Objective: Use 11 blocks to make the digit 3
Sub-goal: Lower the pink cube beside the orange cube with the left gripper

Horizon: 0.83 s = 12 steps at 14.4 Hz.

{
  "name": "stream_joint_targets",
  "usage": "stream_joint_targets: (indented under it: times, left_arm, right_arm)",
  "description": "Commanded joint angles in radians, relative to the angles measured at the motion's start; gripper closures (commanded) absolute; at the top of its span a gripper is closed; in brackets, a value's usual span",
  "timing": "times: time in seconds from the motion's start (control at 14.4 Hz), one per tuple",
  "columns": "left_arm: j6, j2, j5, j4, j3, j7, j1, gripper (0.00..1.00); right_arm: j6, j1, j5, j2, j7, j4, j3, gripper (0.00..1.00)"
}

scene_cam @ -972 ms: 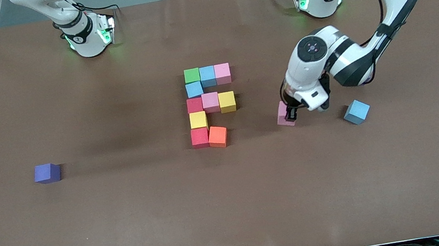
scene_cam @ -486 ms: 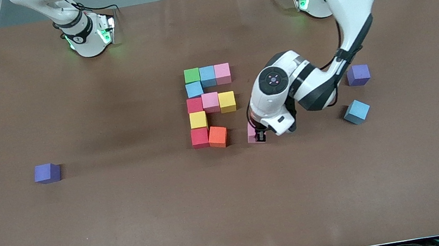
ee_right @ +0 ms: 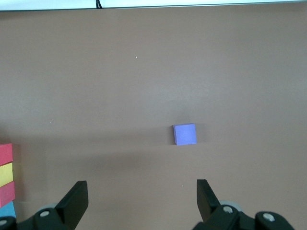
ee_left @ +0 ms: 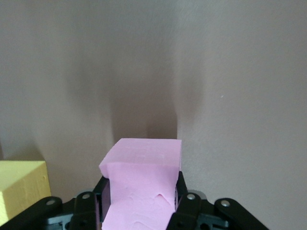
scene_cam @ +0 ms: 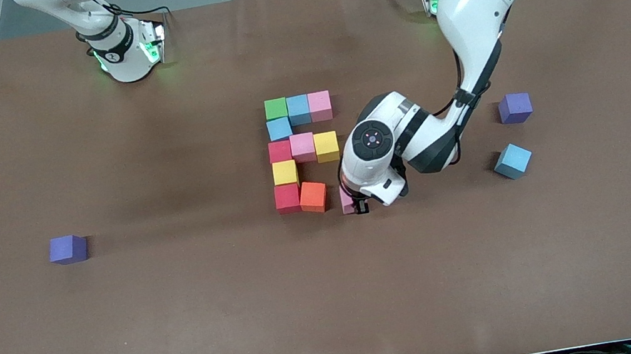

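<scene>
Now pink block (ee_left: 143,184) clamped in left gripper (scene_cam: 356,203) (beside orange block (scene_cam: 313,196)).

Even, diffuse overhead light falls on the matte brown worktop (scene_cam: 187,324), with no glare and only soft short shadows beside the blocks. In the left wrist view a broad dark shadow lies on the surface just past the pink block (ee_left: 144,191), whose close face looks slightly soft. Green indicator lamps glow at both arm bases, tinting the surface nearby.
</scene>
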Motion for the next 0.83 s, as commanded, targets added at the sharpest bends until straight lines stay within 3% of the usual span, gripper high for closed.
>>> stream_joint_targets:
  times: [0.0, 0.21, 0.76]
  left_arm:
    - [-0.026, 0.023, -0.02, 0.047, 0.008, -0.025, -0.021, 0.79]
    - [-0.016, 0.041, -0.014, 0.053, 0.011, -0.107, -0.044, 0.8]
    - [-0.026, 0.052, -0.003, 0.052, 0.013, -0.102, -0.069, 0.8]
  right_arm:
    - [-0.01, -0.003, -0.017, -0.021, -0.007, -0.018, 0.003, 0.0]
    - [-0.011, -0.003, -0.017, -0.021, -0.007, -0.018, 0.003, 0.0]
    - [-0.014, -0.003, -0.017, -0.021, -0.007, -0.019, 0.003, 0.0]
